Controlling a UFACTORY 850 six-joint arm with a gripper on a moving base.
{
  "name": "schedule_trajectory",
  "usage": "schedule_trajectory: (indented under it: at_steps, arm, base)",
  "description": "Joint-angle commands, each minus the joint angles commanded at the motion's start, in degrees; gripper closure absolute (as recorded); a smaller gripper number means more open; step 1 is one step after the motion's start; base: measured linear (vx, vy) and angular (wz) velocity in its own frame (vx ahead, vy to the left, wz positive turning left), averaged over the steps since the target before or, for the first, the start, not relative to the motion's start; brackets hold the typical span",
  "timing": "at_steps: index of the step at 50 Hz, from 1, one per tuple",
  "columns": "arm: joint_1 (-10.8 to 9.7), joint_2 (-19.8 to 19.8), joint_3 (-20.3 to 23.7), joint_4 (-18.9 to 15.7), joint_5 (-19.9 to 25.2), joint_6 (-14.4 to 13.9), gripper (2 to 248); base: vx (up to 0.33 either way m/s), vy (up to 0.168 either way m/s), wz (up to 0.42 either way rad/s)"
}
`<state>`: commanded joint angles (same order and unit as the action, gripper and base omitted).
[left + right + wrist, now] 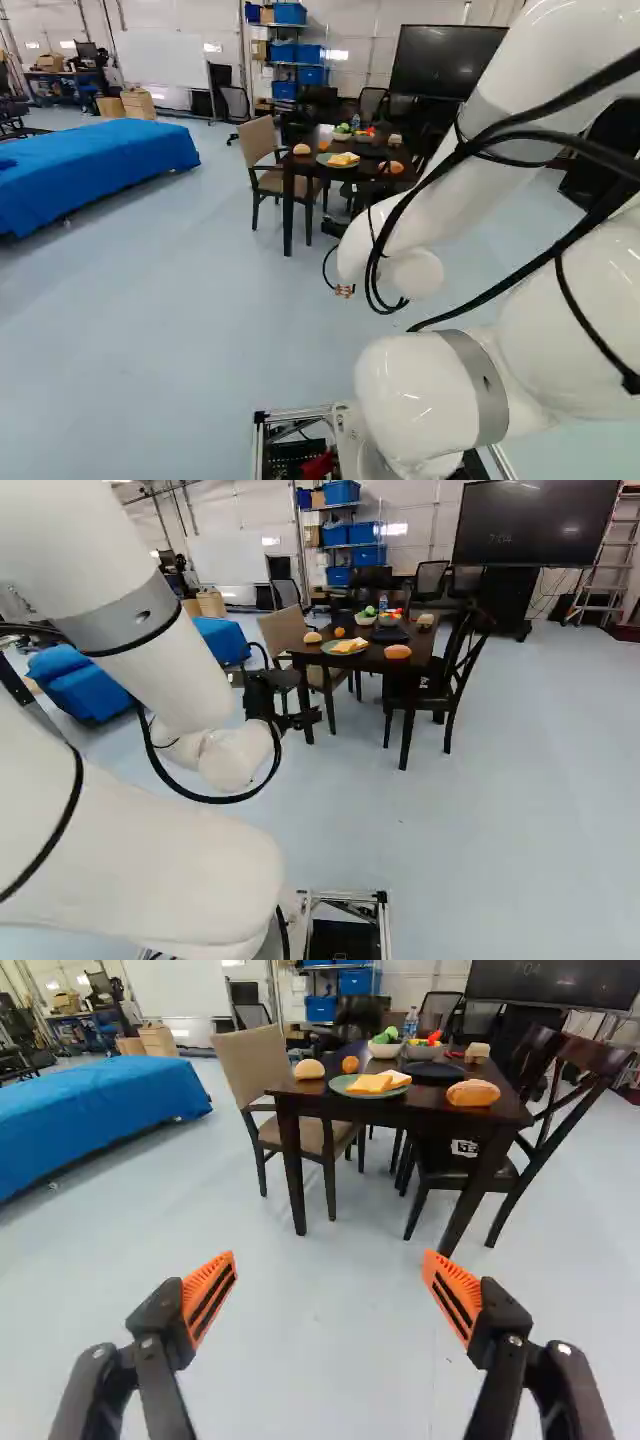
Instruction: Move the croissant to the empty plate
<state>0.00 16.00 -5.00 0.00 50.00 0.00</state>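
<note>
My gripper (300, 720) shows as a dark shape beyond the arm in the right base view. In the wrist view the gripper (330, 1285) stands open, its orange pads wide apart with only floor between them. Ahead of it is the dark table (400, 1110). A golden-brown bread roll (473, 1093), perhaps the croissant, lies near the table's front edge. Behind it is a dark plate (433, 1072) with nothing visible on it. Beside that, a green plate (345, 1087) carries yellow and white slices. A round bun (309, 1069) sits at the near corner.
An orange (350, 1064), a bowl of green food (385, 1050), a bowl of peppers (426, 1051) and another bread piece (477, 1052) share the table. A beige chair (250, 1065) and dark chair (560, 1110) flank it. A blue-covered surface (90, 165) stands at the left base view's left.
</note>
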Motion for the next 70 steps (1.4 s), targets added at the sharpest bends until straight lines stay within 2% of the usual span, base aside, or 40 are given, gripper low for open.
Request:
schedule_trajectory:
  at_steps: [31,57,70]
  arm:
    - [0.0,0.0,0.0,0.0,0.0,0.0,3]
    - [0.0,0.0,0.0,0.0,0.0,0.0,3]
    - [0.0,0.0,0.0,0.0,0.0,0.0,3]
  base:
    - [0.22,0.001,-0.015]
    - [0.251,-0.042,-0.245]
    - [0.227,0.02,-0.068]
